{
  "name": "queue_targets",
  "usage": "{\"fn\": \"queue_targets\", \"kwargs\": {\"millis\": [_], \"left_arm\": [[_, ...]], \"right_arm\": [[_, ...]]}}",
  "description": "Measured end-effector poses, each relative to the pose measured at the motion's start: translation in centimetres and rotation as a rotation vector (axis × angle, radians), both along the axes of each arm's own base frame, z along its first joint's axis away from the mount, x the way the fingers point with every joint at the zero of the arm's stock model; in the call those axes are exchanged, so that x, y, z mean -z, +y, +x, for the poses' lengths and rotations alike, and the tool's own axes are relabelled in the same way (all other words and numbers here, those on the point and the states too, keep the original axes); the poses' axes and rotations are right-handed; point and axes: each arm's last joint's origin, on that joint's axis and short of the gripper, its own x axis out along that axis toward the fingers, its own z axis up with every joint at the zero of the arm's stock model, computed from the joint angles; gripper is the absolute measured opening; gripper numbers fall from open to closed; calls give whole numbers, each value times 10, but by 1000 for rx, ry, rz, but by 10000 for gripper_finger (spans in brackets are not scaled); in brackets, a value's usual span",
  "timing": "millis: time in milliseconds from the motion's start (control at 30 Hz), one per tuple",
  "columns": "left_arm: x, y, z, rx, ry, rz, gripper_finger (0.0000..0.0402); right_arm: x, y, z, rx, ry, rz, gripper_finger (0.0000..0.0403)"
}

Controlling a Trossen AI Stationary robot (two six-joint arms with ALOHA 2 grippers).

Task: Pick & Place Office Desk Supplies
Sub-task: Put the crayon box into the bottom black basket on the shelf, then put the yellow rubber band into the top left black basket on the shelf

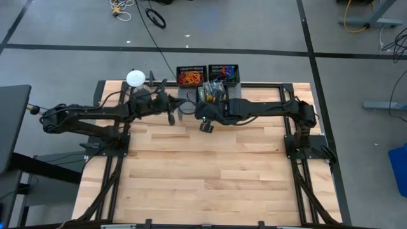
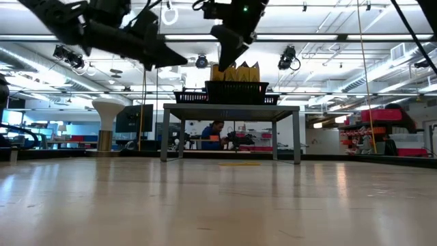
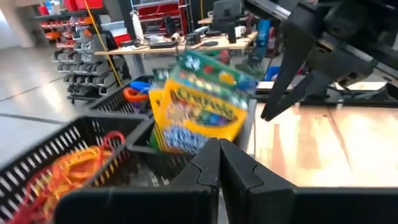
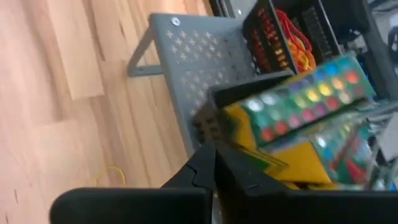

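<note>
Two black mesh trays stand on the grey perforated shelf (image 1: 191, 95) at the table's far middle. One tray (image 1: 189, 77) holds orange and red rubber bands (image 3: 68, 171); another (image 1: 222, 74) holds mixed-colour bands. Yellow-green card boxes (image 3: 196, 112) stand upright in a mesh tray (image 2: 235, 89) on the shelf's near part. My left gripper (image 3: 219, 155) is shut and empty, level, just left of the boxes (image 1: 181, 105). My right gripper (image 4: 214, 158) is shut and empty, slanting down beside the boxes (image 1: 205, 126). Its tips (image 3: 267, 115) stand clear of them.
A white flat-topped, flared piece on a round base is at the far left corner of the table. A thin yellow band (image 4: 112, 174) lies on the wood by the shelf. The near half of the table (image 1: 210, 184) is bare wood. Beyond the table a person (image 2: 213, 133) sits at a desk.
</note>
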Motion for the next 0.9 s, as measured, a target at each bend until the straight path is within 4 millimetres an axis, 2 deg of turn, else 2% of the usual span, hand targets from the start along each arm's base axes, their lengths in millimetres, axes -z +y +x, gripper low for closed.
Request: {"fn": "queue_targets", "kwargs": {"millis": [267,433,733,800,900], "left_arm": [[29,-8,-16,2,-16,-69,6],[36,-14,-17,18,-8,-69,6],[41,-33,-14,111,-37,-41,7],[47,-40,-19,144,-86,-23,7],[57,-48,-28,173,-149,-28,7]], "right_arm": [[-3,-22,3,73,-62,-54,4],[-6,-30,6,92,-120,-57,9],[-5,-33,4,106,-127,-12,5],[-10,-27,-1,99,-123,-4,6],[-32,-12,-12,83,-188,7,4]]}}
